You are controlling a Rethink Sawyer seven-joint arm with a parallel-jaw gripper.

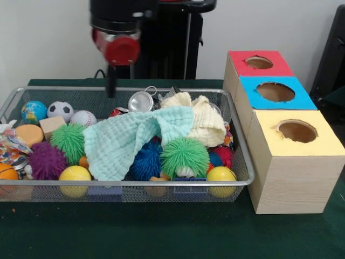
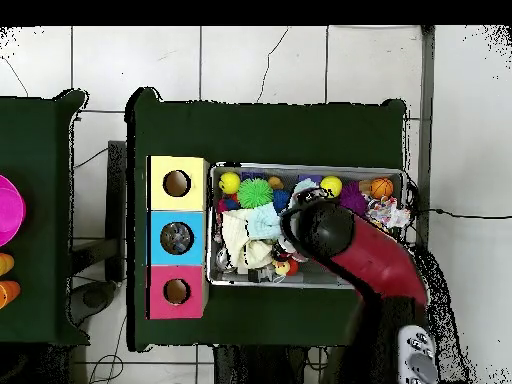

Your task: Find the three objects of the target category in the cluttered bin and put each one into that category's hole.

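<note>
The wire mesh bin [image 1: 129, 183] holds several toys: a globe ball [image 1: 33, 111], a soccer ball [image 1: 60, 110], a baseball [image 1: 83, 117], two green spiky balls [image 1: 68, 142] [image 1: 184, 155], a purple spiky ball [image 1: 47, 160], yellow balls [image 1: 75, 174] and a metal can [image 1: 141, 101]. A mint cloth [image 1: 126, 140] and a cream cloth [image 1: 205, 121] lie over the middle. My gripper [image 1: 110, 85] hangs above the bin's middle, near the baseball and can, holding nothing that shows. In the overhead view the arm [image 2: 325, 232] covers the bin's [image 2: 300, 167] middle.
Three wooden boxes with round holes stand in a row beside the bin: red [image 1: 259, 63], blue [image 1: 275, 91] and yellow [image 1: 297, 131]. In the overhead view they are yellow [image 2: 177, 183], blue [image 2: 177, 238] and red [image 2: 177, 291]. Another table holding a pink bowl [image 2: 5, 210] is at the left.
</note>
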